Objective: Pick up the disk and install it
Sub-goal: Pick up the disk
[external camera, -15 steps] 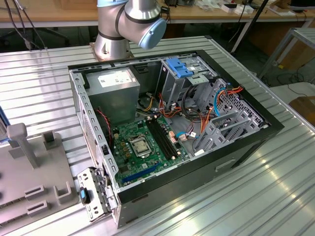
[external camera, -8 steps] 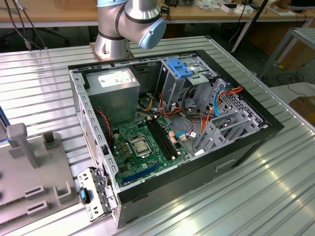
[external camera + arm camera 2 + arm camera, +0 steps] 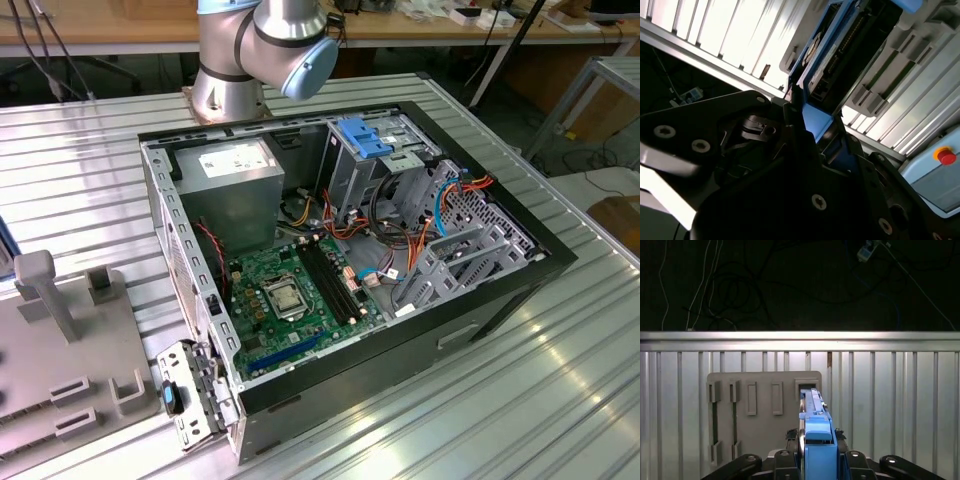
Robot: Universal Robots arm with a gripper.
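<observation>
In the first wrist view the disk [image 3: 813, 427] stands edge-on, a thin dark slab in a bright blue carrier frame. My gripper [image 3: 815, 452] is shut on it, one black finger on each side of the frame. The disk hangs above a grey slotted fixture plate [image 3: 765, 412] on the ribbed metal table. In the second wrist view the disk [image 3: 840, 55] shows its dark face and blue edge, running out from the black gripper [image 3: 812, 132] that clamps its end.
In the exterior view an open computer case [image 3: 480, 300] lies on the ribbed table, with a motherboard [image 3: 290, 290] and a grey drive cage topped by a blue latch [image 3: 365, 135]. The arm's base [image 3: 260, 50] stands behind the case. The grey fixture [image 3: 60, 350] sits at the exterior view's left.
</observation>
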